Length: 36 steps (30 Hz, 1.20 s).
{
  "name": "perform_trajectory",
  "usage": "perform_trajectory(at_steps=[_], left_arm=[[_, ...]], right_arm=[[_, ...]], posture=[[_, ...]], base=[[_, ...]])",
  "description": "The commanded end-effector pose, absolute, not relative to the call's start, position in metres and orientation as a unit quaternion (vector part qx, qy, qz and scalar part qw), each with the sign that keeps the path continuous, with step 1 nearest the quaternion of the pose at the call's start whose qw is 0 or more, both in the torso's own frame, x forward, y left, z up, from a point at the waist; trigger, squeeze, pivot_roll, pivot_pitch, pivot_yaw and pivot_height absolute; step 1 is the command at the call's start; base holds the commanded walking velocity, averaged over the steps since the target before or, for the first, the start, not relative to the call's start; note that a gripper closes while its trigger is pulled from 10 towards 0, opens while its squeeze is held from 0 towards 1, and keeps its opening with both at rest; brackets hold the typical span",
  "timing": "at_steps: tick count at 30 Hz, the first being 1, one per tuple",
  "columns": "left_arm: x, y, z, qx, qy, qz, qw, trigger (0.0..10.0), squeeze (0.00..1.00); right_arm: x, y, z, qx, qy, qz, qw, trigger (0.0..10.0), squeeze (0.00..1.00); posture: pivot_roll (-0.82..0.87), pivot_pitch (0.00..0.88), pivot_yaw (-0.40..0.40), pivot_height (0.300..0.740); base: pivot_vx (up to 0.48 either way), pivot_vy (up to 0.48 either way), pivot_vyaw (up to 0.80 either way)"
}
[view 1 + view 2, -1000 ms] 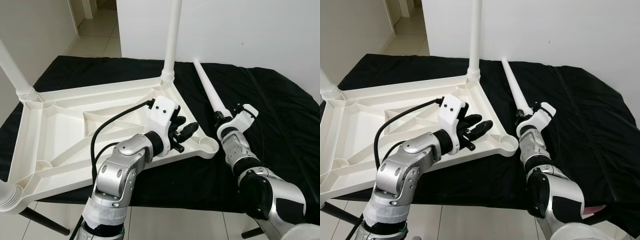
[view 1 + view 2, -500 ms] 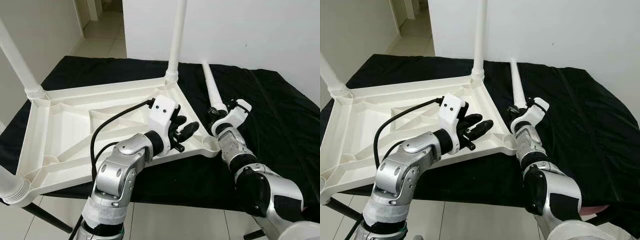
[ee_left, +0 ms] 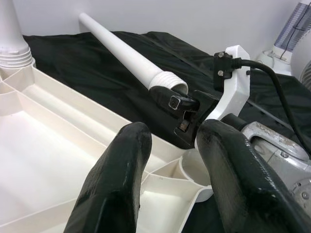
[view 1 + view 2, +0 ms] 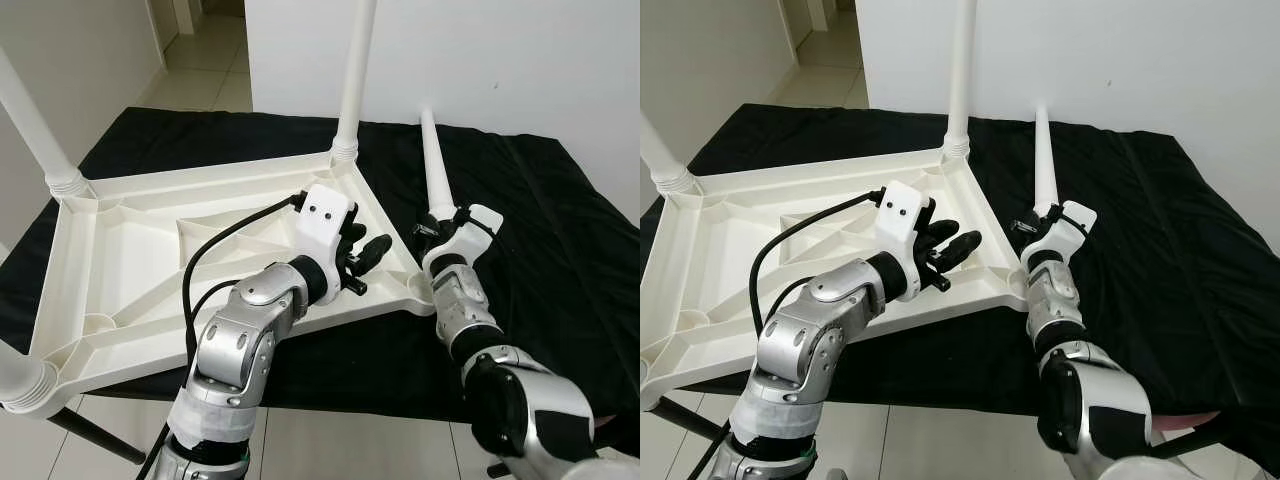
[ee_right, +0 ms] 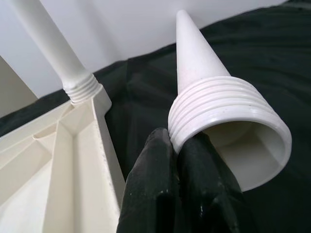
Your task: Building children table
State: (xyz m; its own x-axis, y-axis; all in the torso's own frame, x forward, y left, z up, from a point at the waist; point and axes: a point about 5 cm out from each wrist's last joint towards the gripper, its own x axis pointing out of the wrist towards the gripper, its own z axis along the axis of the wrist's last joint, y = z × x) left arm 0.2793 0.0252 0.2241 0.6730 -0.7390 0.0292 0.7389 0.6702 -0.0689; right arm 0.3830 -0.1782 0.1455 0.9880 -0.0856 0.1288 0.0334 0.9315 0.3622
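We are facing the upturned white tabletop (image 4: 150,250), which is lying underside up on the black cloth (image 4: 560,220), its fitted legs (image 4: 355,70) standing upright from three corners. Its near right corner, with the open leg socket (image 4: 418,293), is resting well back from the cloth's front edge; open cloth is lying to the right of the tabletop. Our right gripper (image 5: 182,170) is pinching the threaded rim of the loose leg (image 4: 1045,160) just beside that socket, long axis tilting up and away, tapered end toward the wall. Our left gripper (image 3: 170,179) is hovering over that corner, fingers (image 3: 116,184) spread apart.
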Motion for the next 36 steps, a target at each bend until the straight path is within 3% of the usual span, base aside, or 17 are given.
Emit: perform_trajectory(at_steps=[1, 14, 20, 29, 30, 31, 32, 36], left_arm=[[0.28, 0.023, 0.225, -0.035, -0.004, -0.405, 0.914, 10.0, 0.0], [0.289, 0.035, 0.219, -0.014, 0.01, -0.39, 0.92, 10.0, 0.0], [0.298, 0.041, 0.223, -0.044, 0.014, -0.392, 0.919, 10.0, 0.0], [0.305, 0.043, 0.233, -0.07, -0.007, -0.441, 0.895, 10.0, 0.0], [0.306, 0.044, 0.235, -0.075, -0.01, -0.448, 0.891, 10.0, 0.3], [0.306, 0.044, 0.235, -0.075, -0.01, -0.448, 0.891, 10.0, 0.3], [0.307, 0.045, 0.237, -0.09, -0.008, -0.463, 0.882, 10.0, 1.0], [0.307, 0.046, 0.24, -0.087, -0.008, -0.49, 0.867, 10.0, 1.0]], right_arm=[[0.381, -0.18, 0.152, 0.156, -0.106, -0.039, 0.981, 10.0, 0.0], [0.343, -0.163, 0.163, 0.076, -0.229, -0.026, 0.97, 10.0, 0.0], [0.323, -0.156, 0.171, 0.022, -0.275, -0.011, 0.961, 10.0, 0.0], [0.292, -0.145, 0.179, -0.038, -0.313, 0.009, 0.949, 10.0, 0.0], [0.29, -0.142, 0.181, -0.042, -0.315, 0.015, 0.948, 10.0, 0.0], [0.29, -0.142, 0.181, -0.042, -0.315, 0.015, 0.948, 10.0, 0.0], [0.287, -0.138, 0.182, -0.047, -0.317, 0.026, 0.947, 10.0, 0.0], [0.283, -0.133, 0.184, -0.053, -0.317, 0.042, 0.946, 10.0, 0.0]], posture=[[0.02, 0.011, -0.05, 0.74], [0.02, 0.0, -0.07, 0.74], [0.01, 0.0, -0.065, 0.74], [-0.01, 0.0, -0.045, 0.74], [-0.01, 0.0, -0.044, 0.74], [-0.01, 0.0, -0.044, 0.74], [-0.01, 0.0, -0.044, 0.74], [-0.01, 0.0, -0.049, 0.74]], base=[[0.0, 0.0, 0.0], [0.0, 0.0, 0.0], [0.0, 0.0, 0.0], [0.0, 0.0, 0.0], [0.0, 0.0, 0.0], [0.0, 0.0, 0.0], [0.0, 0.0, 0.0], [0.0, 0.0, 0.0]])
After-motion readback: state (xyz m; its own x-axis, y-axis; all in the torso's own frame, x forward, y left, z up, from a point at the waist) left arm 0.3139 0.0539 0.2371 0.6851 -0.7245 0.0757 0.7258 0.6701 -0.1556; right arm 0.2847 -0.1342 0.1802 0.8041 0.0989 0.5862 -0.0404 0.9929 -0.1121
